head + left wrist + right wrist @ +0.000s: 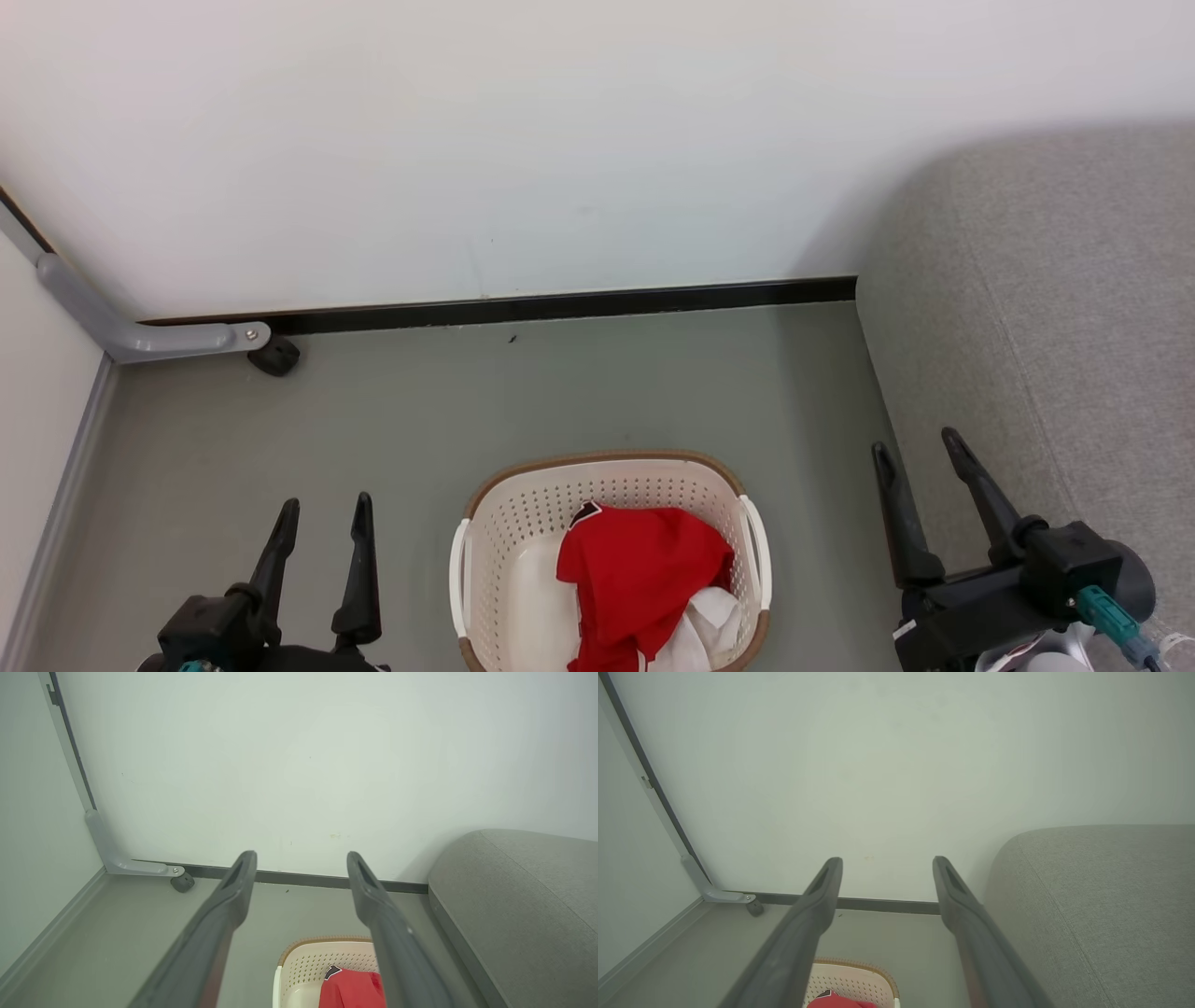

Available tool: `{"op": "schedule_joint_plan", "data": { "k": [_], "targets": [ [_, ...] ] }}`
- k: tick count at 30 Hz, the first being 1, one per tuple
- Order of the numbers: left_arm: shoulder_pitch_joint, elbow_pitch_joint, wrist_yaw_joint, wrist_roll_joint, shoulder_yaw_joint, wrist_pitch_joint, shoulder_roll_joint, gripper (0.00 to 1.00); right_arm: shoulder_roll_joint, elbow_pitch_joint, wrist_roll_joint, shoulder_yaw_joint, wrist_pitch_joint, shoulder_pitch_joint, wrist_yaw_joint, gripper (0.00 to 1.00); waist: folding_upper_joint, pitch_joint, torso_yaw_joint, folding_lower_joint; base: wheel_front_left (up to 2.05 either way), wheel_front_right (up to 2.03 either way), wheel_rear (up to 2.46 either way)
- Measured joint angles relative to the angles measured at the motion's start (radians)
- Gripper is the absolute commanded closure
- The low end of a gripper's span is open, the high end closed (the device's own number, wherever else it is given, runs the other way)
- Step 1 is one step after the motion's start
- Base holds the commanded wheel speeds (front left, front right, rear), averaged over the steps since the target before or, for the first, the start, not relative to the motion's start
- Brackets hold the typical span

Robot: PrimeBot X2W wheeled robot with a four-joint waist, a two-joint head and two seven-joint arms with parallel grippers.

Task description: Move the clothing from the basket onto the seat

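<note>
Head view: the basket (607, 460) stands on the floor (420, 411), low in the middle. The clothing (644, 569) lies in its right half: a red jersey (625, 597) heaped on top, a white garment (714, 621) showing under it by the right wall. The basket's left half is bare. The seat (1046, 327) fills the right side, nothing on the part seen. The left hand (326, 504) is at the lower left, fingers apart, holding nothing. The right hand (915, 443) is at the lower right over the seat's edge, fingers apart too and holding nothing. A wall (560, 140) with dark skirting (560, 306) runs behind.

Left wrist view: both fingers spread wide, nothing between them. Below them are the basket's far rim and some red cloth; the seat lies to the right.

Right wrist view: fingers wide apart. The basket rim and a bit of red peep in at the bottom edge, and the seat lies to the right.
</note>
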Motion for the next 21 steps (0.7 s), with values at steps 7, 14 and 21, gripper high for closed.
{"op": "schedule_joint_plan", "data": {
  "k": [7,14,21],
  "targets": [
    [0.034,-0.015,0.008,0.001,0.004,-0.001,-0.007,0.00,0.000,-0.005,0.017,0.035,0.000,0.000,-0.017,0.00,0.0000,-0.010,-0.022,0.0000,0.00,0.00,0.00],
    [0.039,-0.038,0.009,0.001,0.013,-0.010,-0.004,0.00,0.000,-0.032,0.023,0.041,0.000,0.000,-0.032,0.00,0.0000,0.009,-0.046,0.0000,0.00,0.00,0.00],
    [0.037,-0.058,-0.003,0.002,0.018,-0.010,0.018,0.00,0.000,-0.078,0.023,0.028,0.000,0.000,-0.051,0.00,0.0000,0.063,-0.074,0.0000,0.00,0.00,0.00]
  ]
}}
